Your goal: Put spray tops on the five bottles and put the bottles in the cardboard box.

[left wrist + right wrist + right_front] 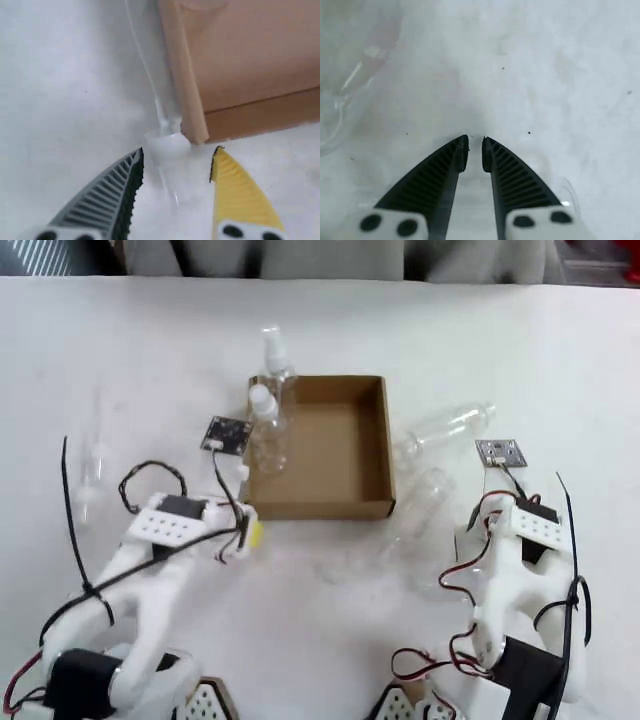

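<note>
left gripper [178, 150] open astride spray top [166, 144], which lies against cardboard box [186, 85] corner | right gripper [475, 141] pinched closed, empty | risk: yellow jaw snags box, top squirts out

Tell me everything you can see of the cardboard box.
The cardboard box is brown, shallow, roughly square and open at the top, with thin plain walls. It sits flat near the middle of the white table. A clear bottle with a white spray top is against its left wall, seemingly inside. The left claw, open, is at the box's near left corner.
</note>
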Controlling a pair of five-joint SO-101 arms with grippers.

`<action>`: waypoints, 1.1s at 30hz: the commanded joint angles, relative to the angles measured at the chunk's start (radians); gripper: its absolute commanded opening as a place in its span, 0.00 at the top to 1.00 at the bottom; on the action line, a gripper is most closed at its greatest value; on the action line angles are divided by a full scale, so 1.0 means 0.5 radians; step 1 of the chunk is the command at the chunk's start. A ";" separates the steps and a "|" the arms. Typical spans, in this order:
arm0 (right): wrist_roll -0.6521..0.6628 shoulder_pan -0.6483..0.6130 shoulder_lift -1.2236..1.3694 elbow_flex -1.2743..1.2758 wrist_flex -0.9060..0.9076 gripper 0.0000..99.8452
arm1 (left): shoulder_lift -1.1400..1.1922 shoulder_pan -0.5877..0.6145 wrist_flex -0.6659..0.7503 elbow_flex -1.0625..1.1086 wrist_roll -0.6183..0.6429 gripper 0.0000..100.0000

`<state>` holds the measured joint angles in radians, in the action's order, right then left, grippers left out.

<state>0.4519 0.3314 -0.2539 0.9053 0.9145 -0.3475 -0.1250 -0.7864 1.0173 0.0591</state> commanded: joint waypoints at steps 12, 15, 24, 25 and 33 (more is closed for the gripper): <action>0.018 0.017 -0.038 -0.012 -0.023 0.97 | 0.474 0.084 -0.218 -0.512 0.098 0.80; 0.018 0.017 -0.038 -0.012 -0.026 0.97 | 0.477 0.069 -0.230 -0.509 0.083 0.92; 0.018 0.017 -0.029 -0.012 -0.026 0.97 | 0.477 0.262 -0.377 -0.509 -0.270 0.98; 0.018 0.017 -0.029 -0.012 -0.026 0.97 | 0.477 0.336 -0.381 -0.509 -0.374 0.98; 0.018 0.008 -0.029 -0.012 -0.044 0.97 | 0.471 0.885 -0.445 -0.589 -1.185 0.98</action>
<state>0.4519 0.3314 -0.2539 0.9053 0.9145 -0.1066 0.2033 -0.9705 0.7887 -0.3552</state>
